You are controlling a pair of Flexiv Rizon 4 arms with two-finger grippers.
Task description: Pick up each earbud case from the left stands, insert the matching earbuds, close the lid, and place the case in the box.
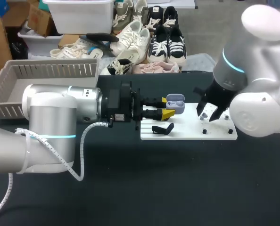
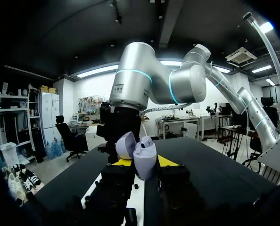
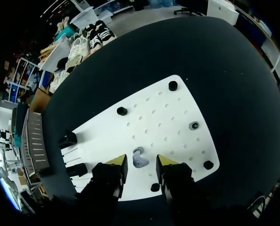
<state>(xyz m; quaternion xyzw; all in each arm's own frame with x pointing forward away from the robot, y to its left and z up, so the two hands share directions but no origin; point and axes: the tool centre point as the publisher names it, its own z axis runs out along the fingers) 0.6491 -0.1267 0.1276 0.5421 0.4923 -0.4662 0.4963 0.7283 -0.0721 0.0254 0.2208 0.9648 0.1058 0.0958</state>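
Black tabletop [image 1: 177, 183] carries a grey slatted box [image 1: 50, 64] at its left and a white board [image 1: 192, 133] near the middle. The left gripper [image 1: 167, 107] pinches a lilac earbud case [image 2: 144, 156] by its sides, lid open, above the board's left end. The right gripper [image 1: 208, 115] hangs over the board with its fingers spread above a lilac earbud [image 3: 140, 158] standing upright there. The pick probably calls for a straight descent centred on the bud and a gentle close, so that it neither skids nor tilts, with the case held steady to receive it.
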